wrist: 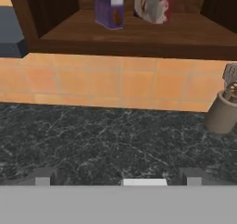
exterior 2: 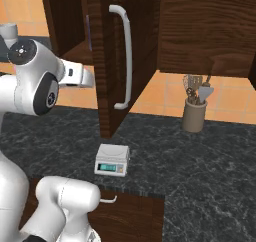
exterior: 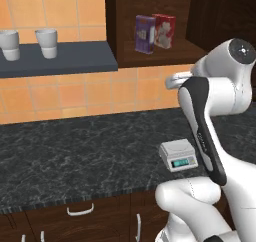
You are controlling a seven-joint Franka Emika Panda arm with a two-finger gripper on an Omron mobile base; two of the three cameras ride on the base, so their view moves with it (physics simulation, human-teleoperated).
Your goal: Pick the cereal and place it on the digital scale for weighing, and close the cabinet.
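The purple cereal box (exterior: 145, 33) stands upright on the bottom shelf of the open dark brown cabinet (exterior: 155, 56), just left of a red box (exterior: 164, 30). In the hand view the cereal (wrist: 109, 6) is at the top, far ahead. The cabinet door (exterior 2: 112, 86) swings out toward me, its long silver bar handle (exterior 2: 125, 56) facing right. The light-grey digital scale (exterior: 177, 155) sits near the counter's front edge, bare. My gripper (wrist: 118, 177) is open, its fingertips (wrist: 44, 177) wide apart with nothing between them, hanging over the counter below and in front of the shelf.
A brown utensil holder (exterior 2: 194, 113) stands on the black counter (exterior: 75, 151) to the right, also visible in the hand view (wrist: 223, 112). Two white cups (exterior: 47, 42) rest on a dark wall shelf (exterior: 65, 60) at left. Drawers with curved handles (exterior: 80, 209) lie under the counter.
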